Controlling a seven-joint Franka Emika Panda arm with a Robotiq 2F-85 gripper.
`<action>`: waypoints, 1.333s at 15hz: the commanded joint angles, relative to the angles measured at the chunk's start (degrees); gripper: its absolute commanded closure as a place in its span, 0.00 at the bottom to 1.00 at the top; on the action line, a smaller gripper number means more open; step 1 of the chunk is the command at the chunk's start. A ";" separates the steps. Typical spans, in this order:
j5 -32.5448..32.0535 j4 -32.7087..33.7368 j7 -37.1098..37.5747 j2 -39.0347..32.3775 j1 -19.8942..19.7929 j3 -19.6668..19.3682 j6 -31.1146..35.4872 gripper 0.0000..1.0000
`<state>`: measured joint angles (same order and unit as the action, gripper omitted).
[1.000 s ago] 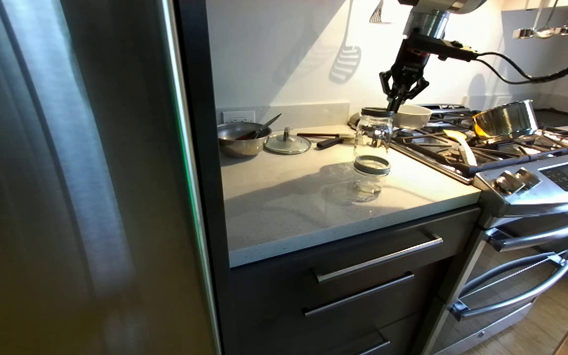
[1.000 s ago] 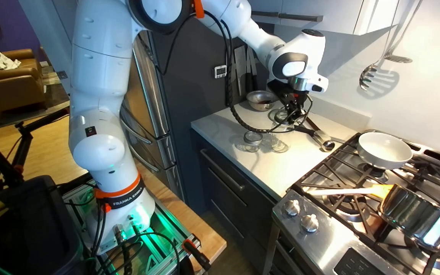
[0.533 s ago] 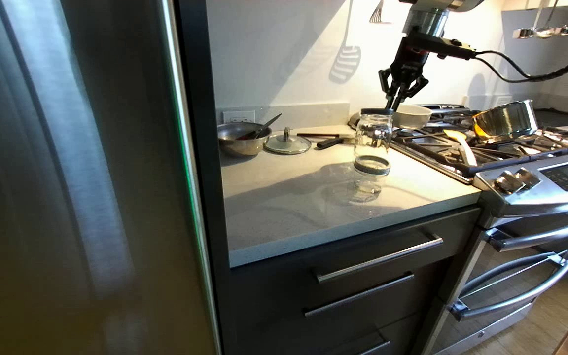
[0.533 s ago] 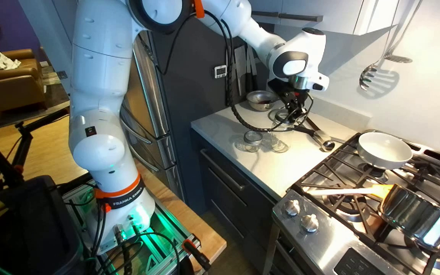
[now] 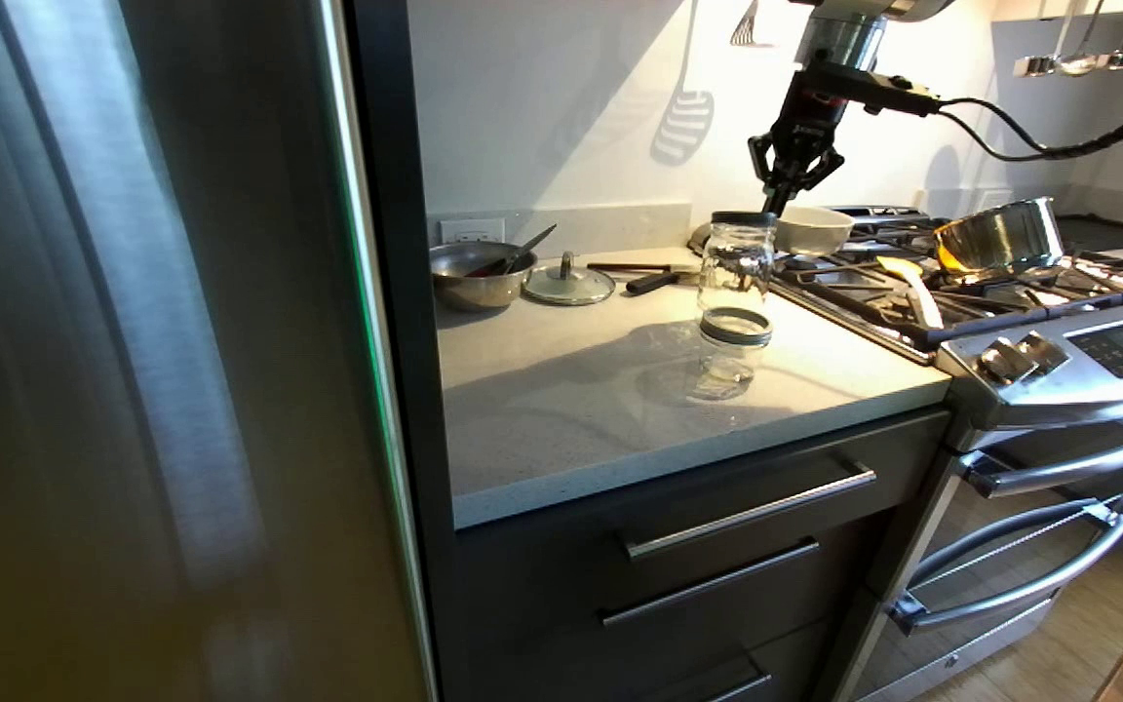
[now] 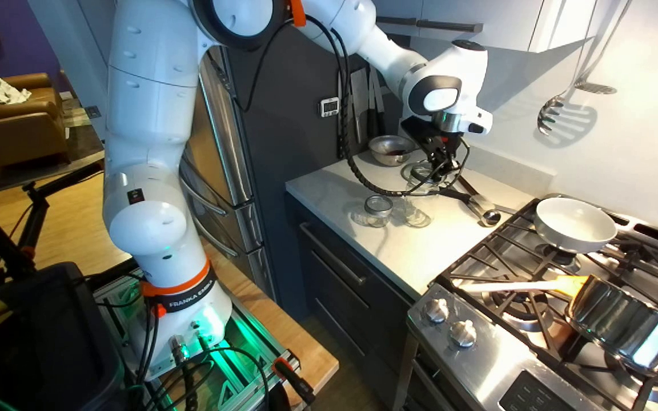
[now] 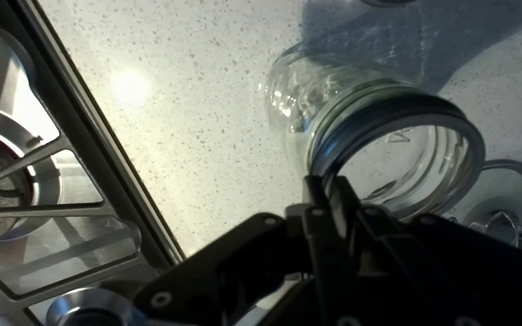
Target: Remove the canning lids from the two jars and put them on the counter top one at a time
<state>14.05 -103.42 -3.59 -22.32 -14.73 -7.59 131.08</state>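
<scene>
Black ring (image 7: 392,112) on tall jar (image 7: 295,104); gripper (image 7: 330,183) just closed, pinching eight-o'clock edge in wrist view; lift-off seems next.

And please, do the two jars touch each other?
Apart: in an exterior view, a strip of counter shows between the short jar and the tall jar.

This is a home kitchen. A steel gas stove (image 6: 497,357) with black grates (image 7: 39,211) and a brown upholstered sofa (image 6: 15,134) show it.
</scene>
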 commanded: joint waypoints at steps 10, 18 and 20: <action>-3.32 -1.08 -0.31 1.97 0.93 -0.33 -0.21 0.98; -14.16 -2.87 1.59 6.20 4.45 -1.01 0.29 0.98; -16.58 -2.82 1.14 6.98 5.52 -0.51 -0.31 0.98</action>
<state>1.51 -103.88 -3.25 -17.96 -11.26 -7.74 131.10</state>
